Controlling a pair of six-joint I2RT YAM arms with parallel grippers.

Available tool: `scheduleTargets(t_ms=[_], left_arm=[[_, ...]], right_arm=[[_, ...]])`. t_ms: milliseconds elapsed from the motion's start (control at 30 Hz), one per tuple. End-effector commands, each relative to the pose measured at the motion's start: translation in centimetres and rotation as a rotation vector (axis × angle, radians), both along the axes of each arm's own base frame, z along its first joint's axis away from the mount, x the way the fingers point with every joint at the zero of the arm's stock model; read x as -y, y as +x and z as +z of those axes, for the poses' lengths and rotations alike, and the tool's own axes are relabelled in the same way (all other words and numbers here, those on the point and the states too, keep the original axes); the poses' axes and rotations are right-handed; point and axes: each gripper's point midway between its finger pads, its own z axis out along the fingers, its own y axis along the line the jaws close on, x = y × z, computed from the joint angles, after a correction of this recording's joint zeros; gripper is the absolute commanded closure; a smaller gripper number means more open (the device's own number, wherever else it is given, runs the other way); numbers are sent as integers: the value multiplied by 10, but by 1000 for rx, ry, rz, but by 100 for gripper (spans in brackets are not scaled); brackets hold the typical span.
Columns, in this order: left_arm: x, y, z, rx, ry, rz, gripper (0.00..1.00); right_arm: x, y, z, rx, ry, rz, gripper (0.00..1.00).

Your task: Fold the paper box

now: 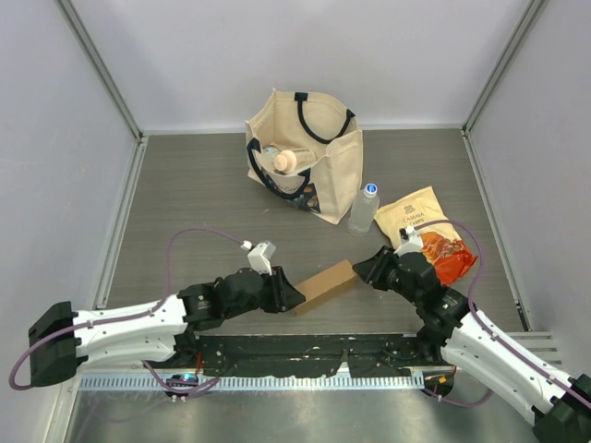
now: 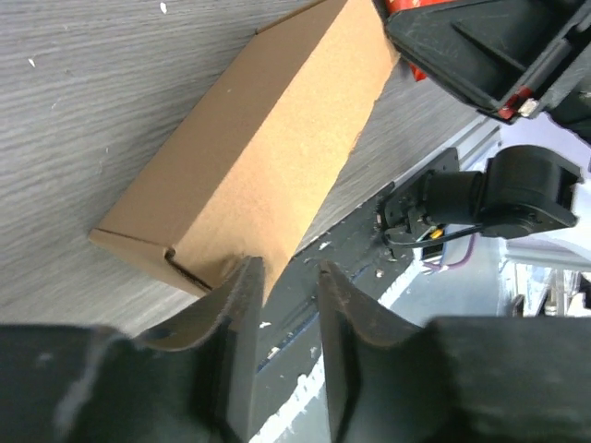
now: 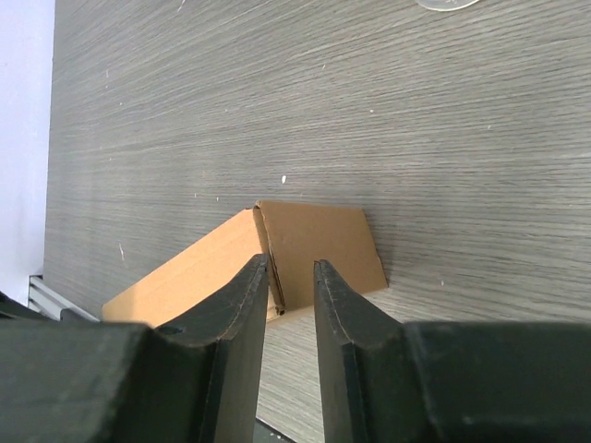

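Matt brown kraft paper box [image 1: 325,286], grey wood-grain table [image 1: 203,185] (tote [image 1: 337,171] of cream cloth)

There is one paper box [image 1: 325,286]. There is one tote bag [image 1: 328,175], one clear bottle [image 1: 364,209] and one snack pouch [image 1: 434,235]. Inside the bag at least one pale-capped container [image 1: 286,161] shows; whether more lie there cannot be told. There are two grippers, the left gripper [image 1: 294,297] and the right gripper [image 1: 365,268], and each has two fingers.
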Motion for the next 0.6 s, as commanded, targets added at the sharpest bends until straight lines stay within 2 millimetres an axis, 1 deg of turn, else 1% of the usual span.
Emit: scheduleTargets(t_ms=[0,33,100,167,200,267,300,333,367,400,433,467,500,533,567], left_arm=[[-36,-5,-5,2,167,23,57],[-40,-1,7,27,171,43,41],[-49,2,28,29,202,73,25],[-57,2,34,-8,225,111,20],[-62,0,36,-36,247,116,15],[-65,-2,35,-119,243,165,15],[-72,-3,28,-168,261,205,15],[-74,-4,25,-206,254,233,16],[-75,-6,17,-265,233,277,16],[-65,-6,20,-294,167,265,17],[-59,-5,21,-306,119,258,17],[-57,-7,9,-327,100,252,17],[-46,1,20,-325,5,256,18],[-43,3,20,-329,-25,260,17],[-43,4,13,-331,-32,261,16]], right_arm=[[0,-3,-8,-31,-22,12,69],[0,-4,-10,-35,-21,15,69],[-1,-5,-8,-32,-4,19,69],[-3,-6,-2,-17,15,23,69],[-3,-6,1,-5,19,30,69],[-4,-5,8,14,26,32,66],[-3,-5,10,16,20,33,65],[-4,-3,16,31,17,39,64],[-4,-3,18,33,13,43,64],[-5,-2,19,31,7,46,63],[-7,-3,23,37,7,63,59],[-8,-2,25,42,8,72,55],[-10,-3,28,48,7,85,50],[-11,0,34,69,-12,103,42],[-17,-4,39,77,-5,146,39]])
